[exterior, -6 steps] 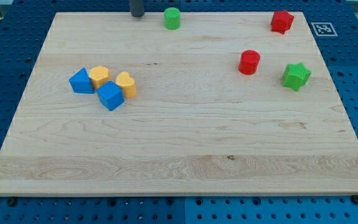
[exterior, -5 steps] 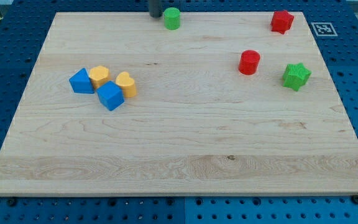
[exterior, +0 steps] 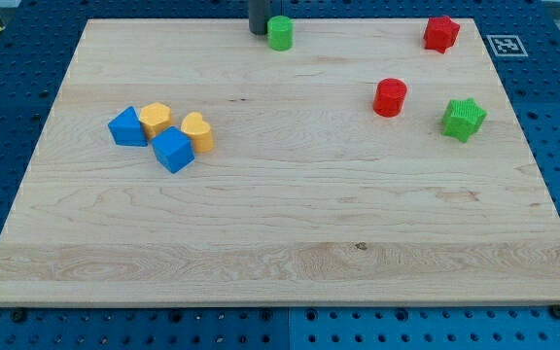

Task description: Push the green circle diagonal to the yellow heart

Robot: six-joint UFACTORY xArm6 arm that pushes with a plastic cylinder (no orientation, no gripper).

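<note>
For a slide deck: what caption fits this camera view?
My tip touches the green circle from the view's left at the board's top edge, far from the yellow heart.

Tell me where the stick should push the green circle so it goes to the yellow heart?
There are no jaws, so push, don't grip. My tip is at the green circle's left side, touching or almost. The yellow heart lies toward the view's lower left, so I would probably swing round and press the circle's upper-right side. Its round wall may slip sideways, so aim through its middle.
</note>
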